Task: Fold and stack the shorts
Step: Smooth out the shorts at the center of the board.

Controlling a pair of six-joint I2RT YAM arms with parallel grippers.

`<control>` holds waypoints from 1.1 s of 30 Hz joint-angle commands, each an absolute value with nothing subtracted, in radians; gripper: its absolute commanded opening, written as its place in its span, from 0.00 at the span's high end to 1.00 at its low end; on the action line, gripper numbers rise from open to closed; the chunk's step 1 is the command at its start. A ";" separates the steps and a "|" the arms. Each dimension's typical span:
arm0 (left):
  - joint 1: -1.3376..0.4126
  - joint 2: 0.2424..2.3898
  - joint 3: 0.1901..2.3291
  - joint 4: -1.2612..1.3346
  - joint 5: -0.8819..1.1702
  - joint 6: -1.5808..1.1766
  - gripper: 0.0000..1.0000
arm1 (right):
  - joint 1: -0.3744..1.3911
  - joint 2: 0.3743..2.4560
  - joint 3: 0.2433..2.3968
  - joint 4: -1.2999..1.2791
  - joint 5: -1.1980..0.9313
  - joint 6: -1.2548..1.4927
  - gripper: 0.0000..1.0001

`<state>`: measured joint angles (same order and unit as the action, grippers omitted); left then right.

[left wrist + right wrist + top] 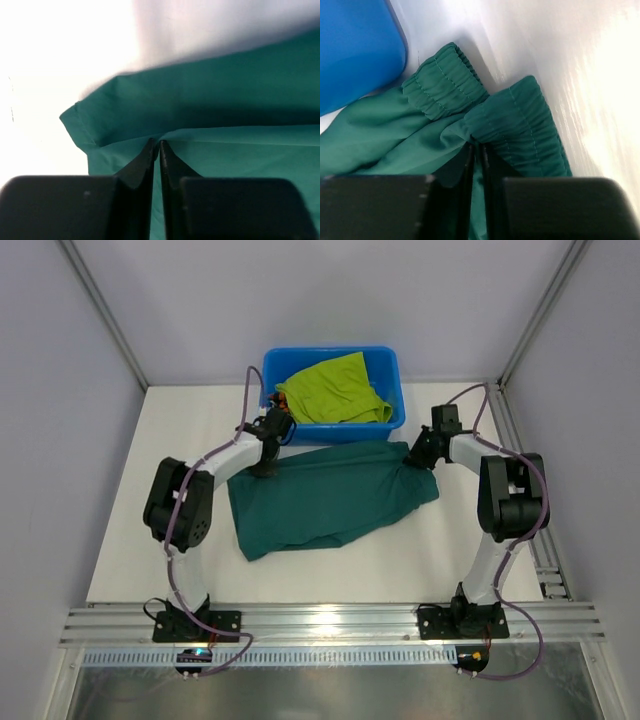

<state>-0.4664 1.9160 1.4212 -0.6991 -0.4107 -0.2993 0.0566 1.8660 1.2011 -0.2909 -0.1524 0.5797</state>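
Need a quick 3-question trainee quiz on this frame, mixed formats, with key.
1. True or false: the lime shorts lie in the blue tub.
2. Which item lies spread on the table? A. lime shorts B. teal shorts C. camouflage shorts
3. Fill in: on the left arm and the right arm, the jaws are ___ on the teal shorts.

Key: 1 true; 2 B; 3 shut.

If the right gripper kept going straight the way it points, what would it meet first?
The gathered waistband of the dark teal shorts, bunched right at the right gripper's closed tips; past it, probably table.
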 commanded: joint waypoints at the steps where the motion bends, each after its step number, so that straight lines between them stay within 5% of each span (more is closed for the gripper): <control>1: -0.422 1.939 1.482 -0.663 -0.480 -0.290 0.89 | 0.040 1.894 1.236 -0.180 -0.179 0.588 0.84; 5: -0.422 1.872 1.488 -0.710 -0.472 -0.311 0.56 | 0.038 1.850 1.235 -0.210 -0.183 0.523 0.57; 8: -0.422 1.789 1.494 -0.842 -0.499 -0.383 0.39 | 0.029 1.787 1.249 -0.308 -0.160 0.506 0.47; 13: -0.423 1.654 1.404 -1.081 -0.448 -0.558 0.38 | 0.014 1.669 1.237 -0.512 -0.069 0.486 0.40; 21: -0.469 1.299 1.005 -0.950 -0.117 -0.638 0.38 | -0.028 1.520 1.100 -0.563 -0.054 0.491 0.39; 33: -0.574 1.371 0.844 -0.767 -0.109 -0.747 0.38 | -0.028 1.532 0.896 -0.382 -0.087 0.520 0.41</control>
<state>-0.5705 1.3506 0.8581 -0.8566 -0.0853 -0.6987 -0.0303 1.4960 0.9054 -0.4866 -0.0792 0.5079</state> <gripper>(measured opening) 0.616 0.600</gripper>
